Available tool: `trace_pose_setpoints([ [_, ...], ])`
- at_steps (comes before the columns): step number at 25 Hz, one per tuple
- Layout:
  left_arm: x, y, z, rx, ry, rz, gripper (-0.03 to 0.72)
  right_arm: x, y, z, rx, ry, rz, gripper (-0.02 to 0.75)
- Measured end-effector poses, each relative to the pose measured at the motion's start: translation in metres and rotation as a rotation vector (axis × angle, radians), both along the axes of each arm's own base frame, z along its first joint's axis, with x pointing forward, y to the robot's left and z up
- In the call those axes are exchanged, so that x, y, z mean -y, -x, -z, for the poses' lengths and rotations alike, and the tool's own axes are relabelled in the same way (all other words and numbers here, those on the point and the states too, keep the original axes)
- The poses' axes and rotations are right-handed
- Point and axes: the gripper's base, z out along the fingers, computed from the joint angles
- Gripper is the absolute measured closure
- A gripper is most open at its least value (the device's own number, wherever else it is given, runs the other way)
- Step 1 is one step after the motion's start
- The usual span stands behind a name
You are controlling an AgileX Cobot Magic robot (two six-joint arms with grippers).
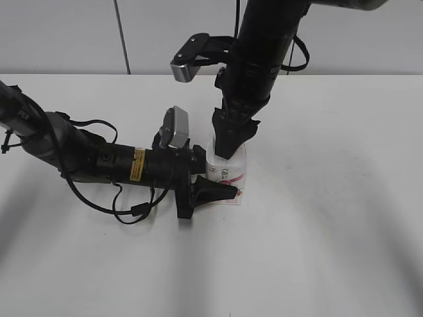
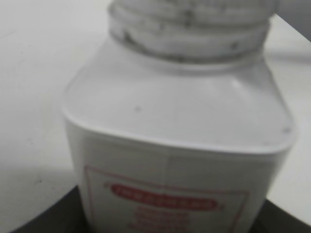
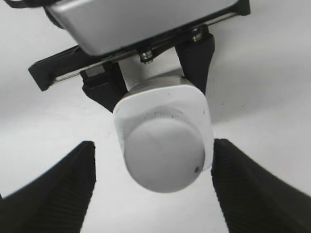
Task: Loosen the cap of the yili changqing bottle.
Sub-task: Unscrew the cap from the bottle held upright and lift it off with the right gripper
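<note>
While the left gripper (image 1: 221, 191) clamps the yili changqing bottle (image 1: 228, 173) upright, the cap (image 3: 163, 155) sits directly below, centred between the right gripper (image 3: 153, 187)'s 2 spread, non-touching fingers (image 3: 53, 187)

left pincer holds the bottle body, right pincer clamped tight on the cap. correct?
Not quite. The right pincer is open: in the right wrist view its fingers stand clear of the cap on both sides. The left pincer does hold the bottle body.

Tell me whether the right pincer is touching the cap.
Apart. The right wrist view shows bare table on both sides between the right pincer fingers and the cap of the bottle; its jaws stand open around it.
</note>
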Motion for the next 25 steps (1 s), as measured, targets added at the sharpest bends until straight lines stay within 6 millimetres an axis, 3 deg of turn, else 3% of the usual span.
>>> trace_pose_setpoints([
  [5,0.0,0.0,0.0,0.0,0.0,0.0,0.302,0.003,0.002,-0.012,-0.014,0.003,0.17,0.154],
  [17,0.0,0.0,0.0,0.0,0.0,0.0,0.302,0.004,0.002,-0.016,-0.215,-0.015,0.938,0.153],
  [25,0.0,0.0,0.0,-0.001,0.0,0.0,0.302,0.002,0.0,-0.015,-0.274,-0.046,1.149,0.153],
])
